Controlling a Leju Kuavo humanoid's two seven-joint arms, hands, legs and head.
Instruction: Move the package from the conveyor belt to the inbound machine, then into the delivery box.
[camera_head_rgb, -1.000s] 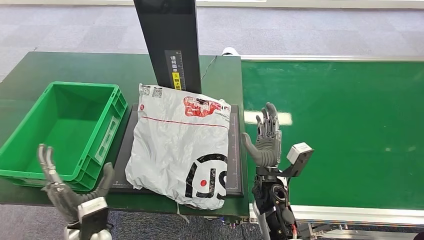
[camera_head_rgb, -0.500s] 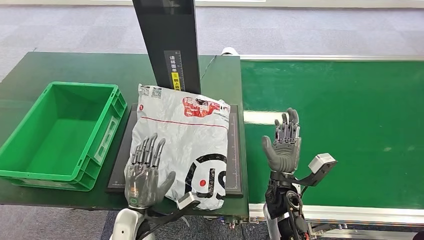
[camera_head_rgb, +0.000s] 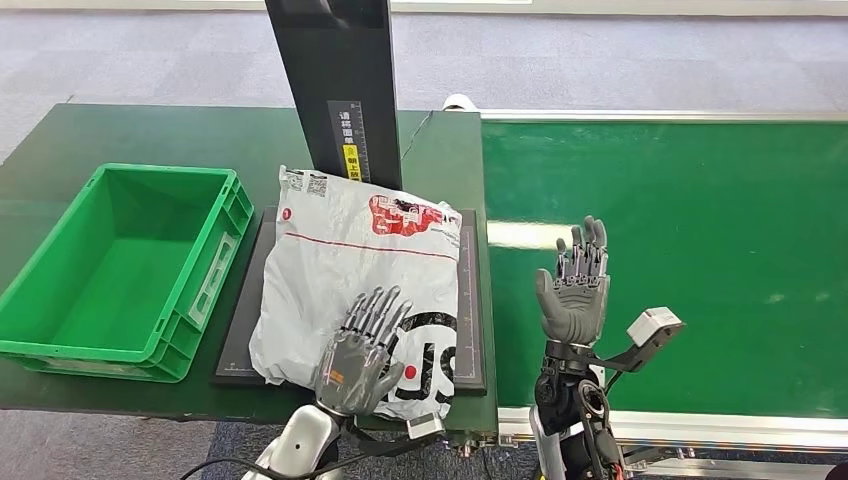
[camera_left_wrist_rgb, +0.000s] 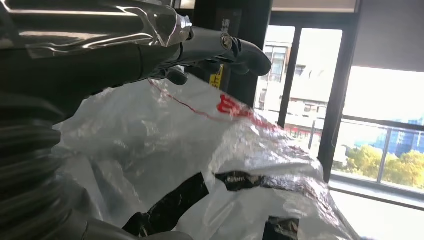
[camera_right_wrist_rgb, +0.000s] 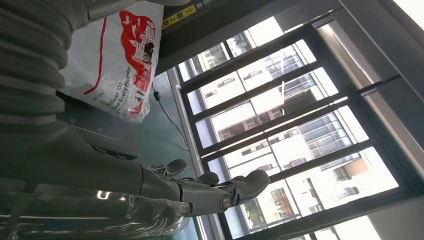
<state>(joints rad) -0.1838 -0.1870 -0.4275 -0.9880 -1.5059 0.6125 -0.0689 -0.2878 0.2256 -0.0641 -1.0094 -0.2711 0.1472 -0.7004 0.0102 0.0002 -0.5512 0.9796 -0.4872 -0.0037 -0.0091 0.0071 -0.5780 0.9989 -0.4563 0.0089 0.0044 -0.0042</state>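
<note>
A grey plastic mail package (camera_head_rgb: 340, 260) with red and black print lies flat on the black platform of the inbound machine (camera_head_rgb: 468, 300), in front of its dark upright post (camera_head_rgb: 335, 85). My left hand (camera_head_rgb: 358, 352) hovers over the package's near edge with its fingers spread and nothing in them; the left wrist view has those fingers (camera_left_wrist_rgb: 220, 47) just above the crinkled package (camera_left_wrist_rgb: 200, 165). My right hand (camera_head_rgb: 574, 290) stands open and upright over the green conveyor belt (camera_head_rgb: 700, 230), to the right of the package. The right wrist view catches the package (camera_right_wrist_rgb: 120, 65) past the right hand (camera_right_wrist_rgb: 200, 192).
An empty green delivery box (camera_head_rgb: 60, 315) sits left of the machine on the green table (camera_head_rgb: 150, 130). The belt's metal frame (camera_head_rgb: 700, 428) runs along its near edge. Grey carpet lies beyond the table.
My left hand has swung from the near left, by the box, rightward and forward over the package's near edge. My right hand has shifted slightly to the right over the belt, still open.
</note>
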